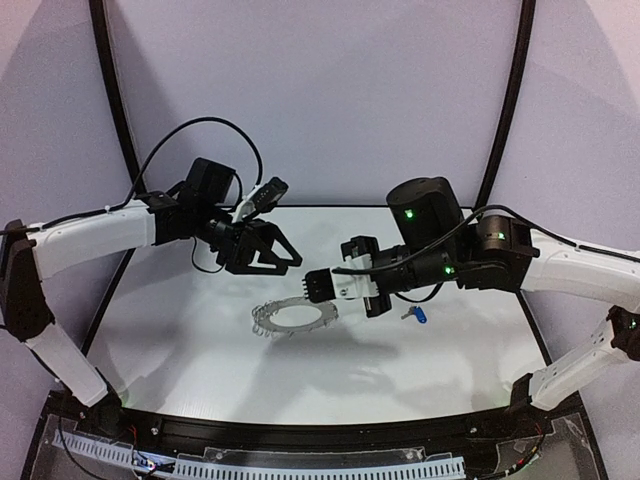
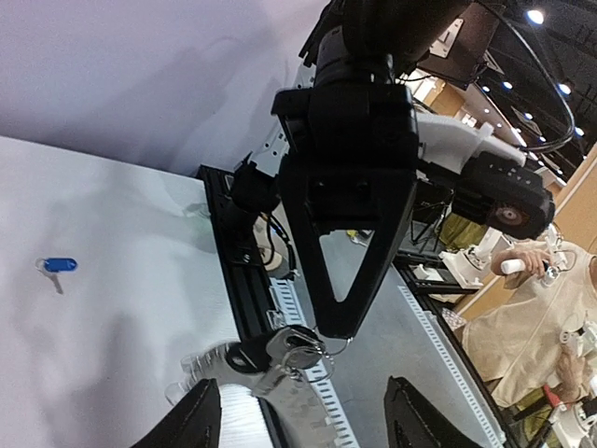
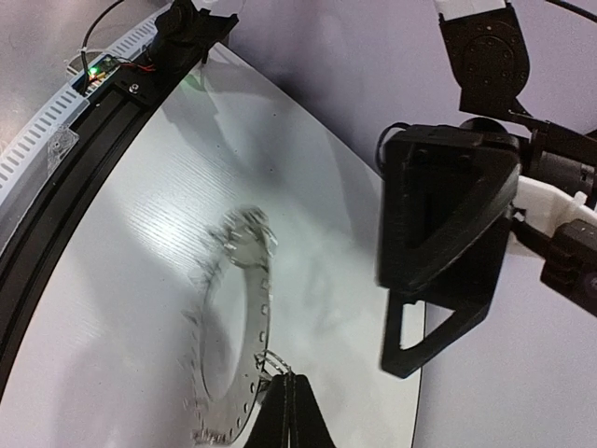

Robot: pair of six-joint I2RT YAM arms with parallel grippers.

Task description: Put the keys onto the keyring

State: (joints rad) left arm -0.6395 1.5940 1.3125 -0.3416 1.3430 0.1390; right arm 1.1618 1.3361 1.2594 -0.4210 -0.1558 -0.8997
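Grey metal keyring (image 1: 262, 320), flat with a large centre hole and small wire clips around its rim, hangs level just above the white surface (image 1: 200, 350), casting a shadow beneath it. The right tool (image 1: 320, 288) is pinched tight on the ring's rim at the side nearest the right arm. In the right wrist view its own dark tips (image 3: 289, 406) meet at the ring's edge, and the ring stretches away from them, blurred.

From the left wrist view, the right tool's black triangular fingers come down to a point at a wire clip on the rim. Just beside that point, against the ring, sit a small dark oblong tag (image 2: 247, 353) and a silver piece. Whether they are hooked on cannot be told.

The left tool (image 1: 290, 262) hovers behind and above the ring, apart from it. Its fingers stand wide with nothing gripped between them, and they show at the bottom corners of its own camera view with the ring beyond them.

One key with a bright blue tag (image 1: 418, 314) lies flat on the surface, well to the right of the ring and beneath the right arm.
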